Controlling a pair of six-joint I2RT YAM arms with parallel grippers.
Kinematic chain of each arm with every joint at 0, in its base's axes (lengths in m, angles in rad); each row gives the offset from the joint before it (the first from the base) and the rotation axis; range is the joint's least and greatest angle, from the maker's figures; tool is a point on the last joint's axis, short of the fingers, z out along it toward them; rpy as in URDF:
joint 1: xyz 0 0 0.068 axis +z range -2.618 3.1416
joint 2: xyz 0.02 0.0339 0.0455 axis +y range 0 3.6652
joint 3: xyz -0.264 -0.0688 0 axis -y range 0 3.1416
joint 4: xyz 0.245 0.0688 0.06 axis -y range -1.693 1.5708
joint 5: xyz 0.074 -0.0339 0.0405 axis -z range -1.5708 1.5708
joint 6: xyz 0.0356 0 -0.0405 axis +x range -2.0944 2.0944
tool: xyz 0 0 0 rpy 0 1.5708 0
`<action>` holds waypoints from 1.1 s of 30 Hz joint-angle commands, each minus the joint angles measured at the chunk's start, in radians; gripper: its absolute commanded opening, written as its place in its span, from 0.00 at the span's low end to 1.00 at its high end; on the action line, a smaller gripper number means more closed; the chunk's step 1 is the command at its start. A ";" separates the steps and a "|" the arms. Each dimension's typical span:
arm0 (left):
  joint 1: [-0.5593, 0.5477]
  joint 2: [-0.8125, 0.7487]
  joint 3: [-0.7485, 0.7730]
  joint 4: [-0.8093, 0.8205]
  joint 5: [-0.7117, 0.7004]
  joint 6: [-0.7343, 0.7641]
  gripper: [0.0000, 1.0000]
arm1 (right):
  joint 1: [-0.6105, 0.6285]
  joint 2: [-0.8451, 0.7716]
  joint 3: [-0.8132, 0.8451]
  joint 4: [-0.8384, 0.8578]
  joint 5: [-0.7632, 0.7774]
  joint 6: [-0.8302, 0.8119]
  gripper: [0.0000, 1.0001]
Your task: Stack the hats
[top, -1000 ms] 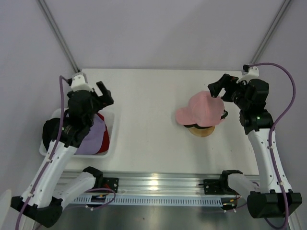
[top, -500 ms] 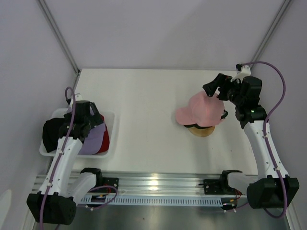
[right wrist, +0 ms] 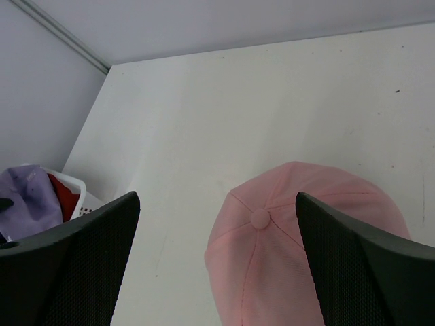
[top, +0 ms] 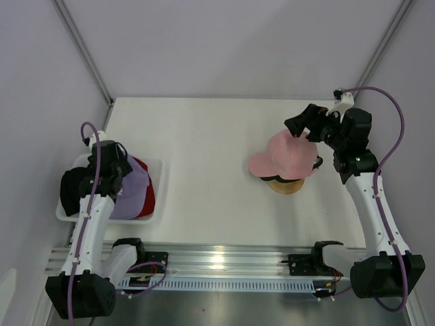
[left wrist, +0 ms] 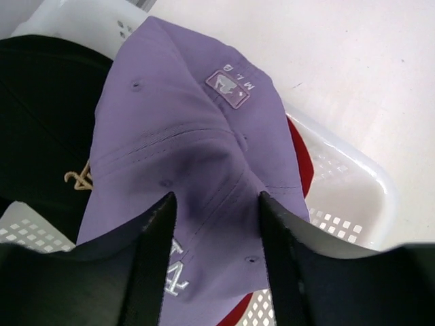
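1. Basket of white mesh (left wrist: 353, 197) sat at the left edge of the white table (top: 204, 136). It held a lavender fabric baseball cap (left wrist: 183, 156) lying over a red cap (left wrist: 302, 163), with a black cap (left wrist: 41, 122) beside it.
2. Small patch (left wrist: 231, 88) on the lavender cap read "MLB". White embroidery near the brim was partly hidden and unreadable. Tan stitching on the black cap was illegible.
3. Left gripper (left wrist: 216, 204) was down on the lavender cap, fingers part-spread and straddling a raised fold of fabric. Could not tell whether it was actually clamped.
4. Pink cap (top: 285, 156) sat on a round wooden stand (top: 285, 185) on the right side of the table.
5. Right gripper (right wrist: 217, 204) hung just above the pink cap's crown, fingers spread wide and holding nothing.
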 commanded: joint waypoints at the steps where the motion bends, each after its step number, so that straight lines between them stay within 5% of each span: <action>1: 0.016 0.021 0.005 0.063 0.046 0.037 0.53 | 0.016 -0.017 0.012 0.065 -0.024 0.015 0.99; 5: 0.021 0.032 0.026 0.049 0.080 0.034 0.01 | 0.054 -0.010 0.024 0.095 -0.033 0.027 0.99; 13: 0.021 -0.188 0.218 0.034 0.429 0.174 0.01 | 0.209 0.097 0.094 0.210 -0.093 0.126 0.99; 21: -0.002 -0.242 0.277 0.132 1.056 0.111 0.01 | 0.347 0.190 0.109 0.339 -0.096 0.255 0.99; 27: -0.168 -0.228 0.177 0.339 1.075 0.062 0.01 | 0.367 0.188 0.037 0.508 -0.143 0.416 1.00; 33: -0.277 -0.165 0.163 0.486 1.127 0.042 0.01 | 0.430 0.181 0.026 0.458 -0.091 0.386 0.96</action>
